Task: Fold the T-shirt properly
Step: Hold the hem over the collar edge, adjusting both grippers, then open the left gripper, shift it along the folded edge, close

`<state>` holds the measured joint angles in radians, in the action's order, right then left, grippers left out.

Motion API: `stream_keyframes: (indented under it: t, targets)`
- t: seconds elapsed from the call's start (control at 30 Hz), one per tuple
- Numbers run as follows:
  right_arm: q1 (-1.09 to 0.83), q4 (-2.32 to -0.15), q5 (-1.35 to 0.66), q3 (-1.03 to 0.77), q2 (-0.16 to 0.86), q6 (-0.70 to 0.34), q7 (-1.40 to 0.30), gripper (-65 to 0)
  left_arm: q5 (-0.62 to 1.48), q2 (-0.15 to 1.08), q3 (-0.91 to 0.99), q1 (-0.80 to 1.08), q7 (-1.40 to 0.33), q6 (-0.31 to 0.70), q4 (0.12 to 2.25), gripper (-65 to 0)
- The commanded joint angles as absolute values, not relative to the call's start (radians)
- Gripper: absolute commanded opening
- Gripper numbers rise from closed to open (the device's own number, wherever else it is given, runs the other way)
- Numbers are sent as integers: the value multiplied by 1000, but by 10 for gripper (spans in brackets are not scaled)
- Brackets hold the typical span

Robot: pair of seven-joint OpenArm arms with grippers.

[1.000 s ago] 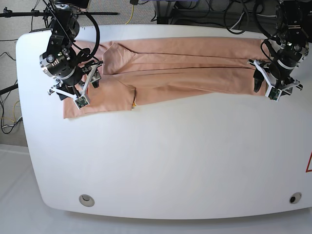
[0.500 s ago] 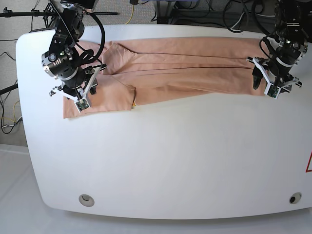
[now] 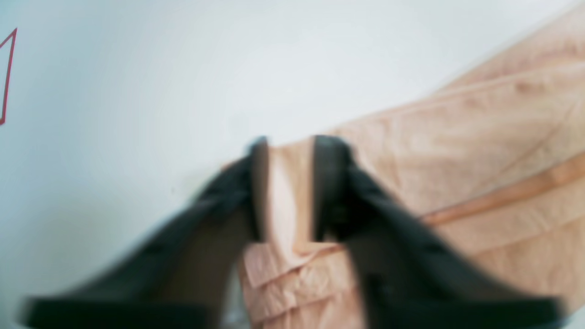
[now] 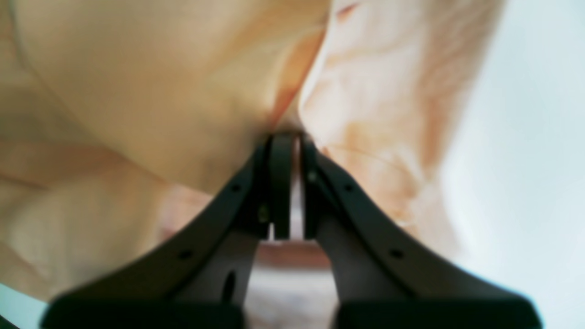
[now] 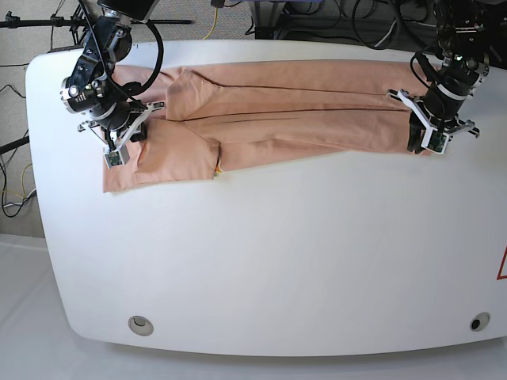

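The salmon-pink T-shirt (image 5: 301, 103) lies folded into a long band along the far side of the white table (image 5: 277, 253). A sleeve section sticks out toward the front at its left end. My left gripper (image 5: 415, 142) is at the band's right end. In the left wrist view, the left gripper (image 3: 287, 146) has its black fingers slightly apart over a layered fold of the T-shirt (image 3: 457, 151). My right gripper (image 5: 127, 141) is on the left end. The right wrist view shows the right gripper (image 4: 288, 137) nearly closed, with the T-shirt (image 4: 137, 91) bunched at its tips.
Cables and stands crowd the floor behind the table's far edge. A red marking (image 5: 502, 265) sits at the table's right edge and shows again as a red marking (image 3: 7, 77) in the left wrist view. Round holes (image 5: 141, 324) mark the front corners.
The right gripper has gone from open to closed on the shirt, while the left is still closing. The left one shifted inward over the right end. The right one moved down and left over the sleeve end.
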<state>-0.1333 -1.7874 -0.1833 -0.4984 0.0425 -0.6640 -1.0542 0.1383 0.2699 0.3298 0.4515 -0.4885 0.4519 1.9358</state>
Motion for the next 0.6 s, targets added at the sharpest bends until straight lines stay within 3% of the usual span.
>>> stream_keyframes:
  t: [0.0,0.23,0.4,0.57]
  targets:
    - [-121,-1767,-255,-501,59,-669,-1024,-592,159,279,337,454,-476,443,1959,-650]
    - [-128,-1746,-255,-470,63,-698,-1001,-586,156,283,323,471,-453,456,1936,-637]
    - [-131,-1768,-203,-442,62,-698,-994,-605,149,281,305,473,-462,464,1903,-486]
    - [-129,-1777,-142,-415,55,-698,-996,-605,150,269,315,457,-537,464,1891,-412]
